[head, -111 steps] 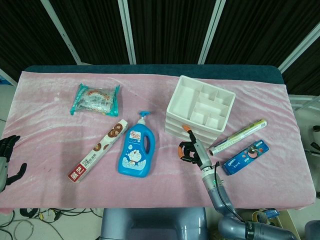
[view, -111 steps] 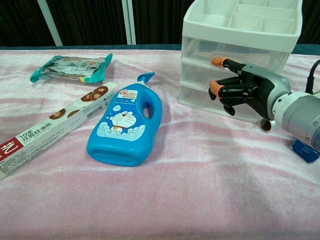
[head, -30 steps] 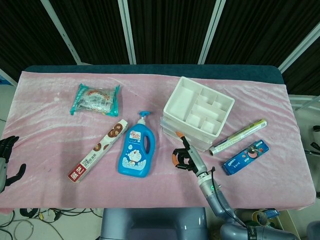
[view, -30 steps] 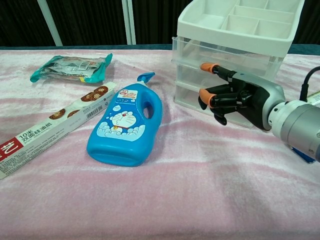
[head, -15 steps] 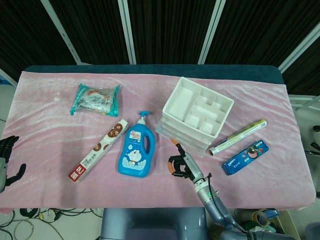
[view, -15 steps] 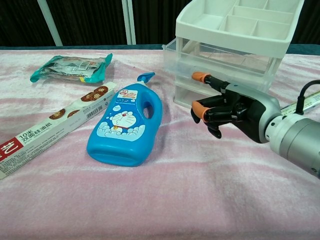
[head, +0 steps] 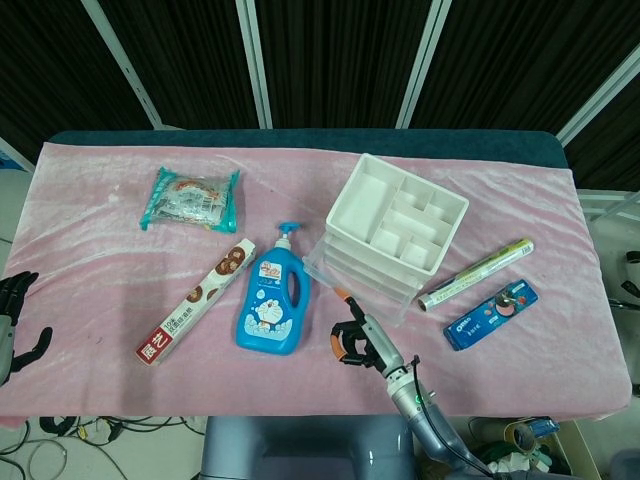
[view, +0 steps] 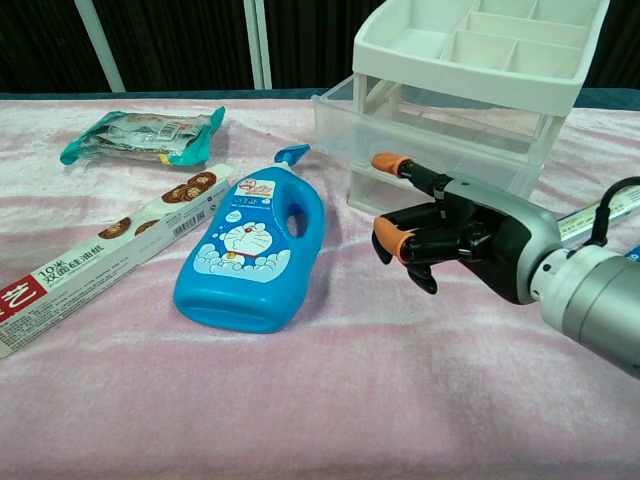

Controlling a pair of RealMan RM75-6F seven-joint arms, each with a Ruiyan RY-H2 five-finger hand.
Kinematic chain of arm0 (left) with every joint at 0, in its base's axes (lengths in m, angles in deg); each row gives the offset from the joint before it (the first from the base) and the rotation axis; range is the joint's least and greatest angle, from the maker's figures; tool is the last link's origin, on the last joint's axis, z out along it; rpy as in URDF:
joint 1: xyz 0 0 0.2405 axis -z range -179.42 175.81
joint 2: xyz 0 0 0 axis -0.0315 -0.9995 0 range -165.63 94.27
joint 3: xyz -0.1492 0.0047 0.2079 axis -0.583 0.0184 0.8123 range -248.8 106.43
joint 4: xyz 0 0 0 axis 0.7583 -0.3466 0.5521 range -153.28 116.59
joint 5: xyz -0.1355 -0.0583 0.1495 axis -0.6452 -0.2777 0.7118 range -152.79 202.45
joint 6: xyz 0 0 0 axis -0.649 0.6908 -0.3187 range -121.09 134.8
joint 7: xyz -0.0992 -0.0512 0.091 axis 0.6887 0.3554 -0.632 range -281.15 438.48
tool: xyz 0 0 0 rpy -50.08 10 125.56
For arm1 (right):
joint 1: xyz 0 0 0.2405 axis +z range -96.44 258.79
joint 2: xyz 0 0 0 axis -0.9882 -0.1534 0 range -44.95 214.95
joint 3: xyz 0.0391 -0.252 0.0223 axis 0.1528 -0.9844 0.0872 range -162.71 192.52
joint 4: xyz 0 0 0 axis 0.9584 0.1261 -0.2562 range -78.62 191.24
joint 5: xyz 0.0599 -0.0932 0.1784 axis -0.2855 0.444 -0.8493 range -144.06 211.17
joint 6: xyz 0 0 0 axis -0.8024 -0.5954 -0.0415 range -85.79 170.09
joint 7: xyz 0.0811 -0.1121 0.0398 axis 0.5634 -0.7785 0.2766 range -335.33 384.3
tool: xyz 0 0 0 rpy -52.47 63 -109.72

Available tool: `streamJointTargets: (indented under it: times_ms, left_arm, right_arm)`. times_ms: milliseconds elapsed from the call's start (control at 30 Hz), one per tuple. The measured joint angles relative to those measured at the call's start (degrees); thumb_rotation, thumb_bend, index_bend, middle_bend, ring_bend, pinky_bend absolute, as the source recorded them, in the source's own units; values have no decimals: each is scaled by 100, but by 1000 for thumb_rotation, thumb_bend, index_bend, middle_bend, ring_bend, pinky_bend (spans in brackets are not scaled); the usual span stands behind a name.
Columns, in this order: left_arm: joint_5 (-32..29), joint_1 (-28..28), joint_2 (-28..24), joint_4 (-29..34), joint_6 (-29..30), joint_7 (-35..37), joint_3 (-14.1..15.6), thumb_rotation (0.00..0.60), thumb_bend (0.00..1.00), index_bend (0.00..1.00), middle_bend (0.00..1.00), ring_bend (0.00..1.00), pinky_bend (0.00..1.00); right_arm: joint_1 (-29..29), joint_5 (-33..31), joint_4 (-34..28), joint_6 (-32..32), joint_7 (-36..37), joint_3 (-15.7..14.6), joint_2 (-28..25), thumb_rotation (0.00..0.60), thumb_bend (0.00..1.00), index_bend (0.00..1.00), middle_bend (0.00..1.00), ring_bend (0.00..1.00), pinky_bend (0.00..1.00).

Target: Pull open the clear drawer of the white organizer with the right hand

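Note:
The white organizer (head: pixel 400 215) (view: pixel 480 40) stands right of the table's middle, with clear drawers stacked under its divided top tray. Its top clear drawer (head: pixel 342 268) (view: pixel 400 130) sticks well out toward the front left. My right hand (head: pixel 356 338) (view: pixel 445 235) is at the drawer's front. Its fingers are curled, and one orange-tipped finger (view: pixel 388 163) hooks the drawer's front wall. My left hand (head: pixel 12 320) hangs off the table's left edge with its fingers apart, holding nothing.
A blue Doraemon bottle (head: pixel 272 300) (view: pixel 252 250) lies just left of the right hand. A long film box (head: pixel 196 300) and a snack packet (head: pixel 192 198) lie further left. A slim roll (head: pixel 477 273) and a blue Oreo packet (head: pixel 490 313) lie right of the organizer.
My right hand has drawn back toward the front left, and the top clear drawer has slid out with it. The organizer also shifted a little. The left hand has not moved.

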Motion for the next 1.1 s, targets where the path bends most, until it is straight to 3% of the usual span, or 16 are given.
streamJointTargets:
  times_ms: [800, 1100]
  left_arm:
    - [-25, 4, -1, 22, -14, -33, -5, 600, 366, 101, 96, 76, 98]
    - [-23, 5, -2, 24, -16, -33, -3, 600, 366, 101, 97, 76, 98]
  right_arm:
    - [-126, 406, -233, -70, 43, -426, -39, 600, 502, 20, 689, 808, 782]
    - [-138, 290, -147, -68, 1, -410, 19, 600, 502, 21, 689, 808, 782]
